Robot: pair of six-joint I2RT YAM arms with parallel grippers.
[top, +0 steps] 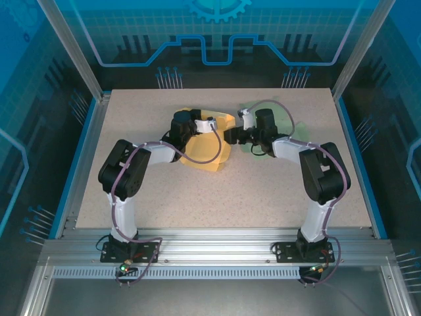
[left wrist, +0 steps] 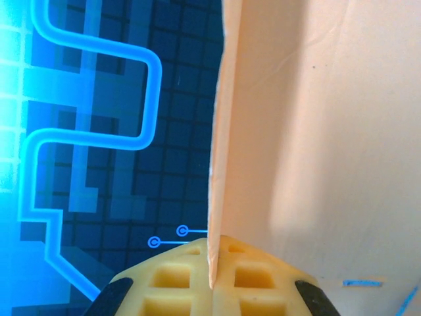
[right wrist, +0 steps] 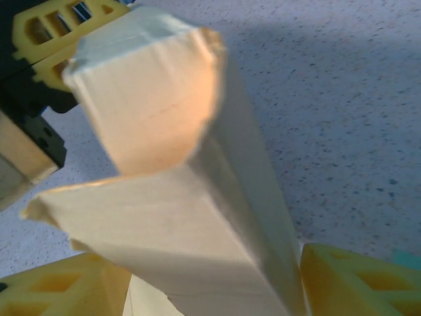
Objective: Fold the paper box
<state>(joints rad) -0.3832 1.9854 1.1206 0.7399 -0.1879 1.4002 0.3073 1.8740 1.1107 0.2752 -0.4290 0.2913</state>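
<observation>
The yellow paper box lies partly folded at the middle of the table, under both wrists. My left gripper reaches over its far side. In the left wrist view that gripper is shut on the thin edge of an upright box panel. My right gripper comes in from the right. Seen from the right wrist, its yellow fingers stand wide apart on either side of a folded corner of the box, so the right gripper is open. The left gripper's fingers show at the upper left there.
A pale green sheet lies on the speckled table behind the right arm. Metal frame posts and blue panels wall in the table on three sides, and there is bare tabletop in front of the box.
</observation>
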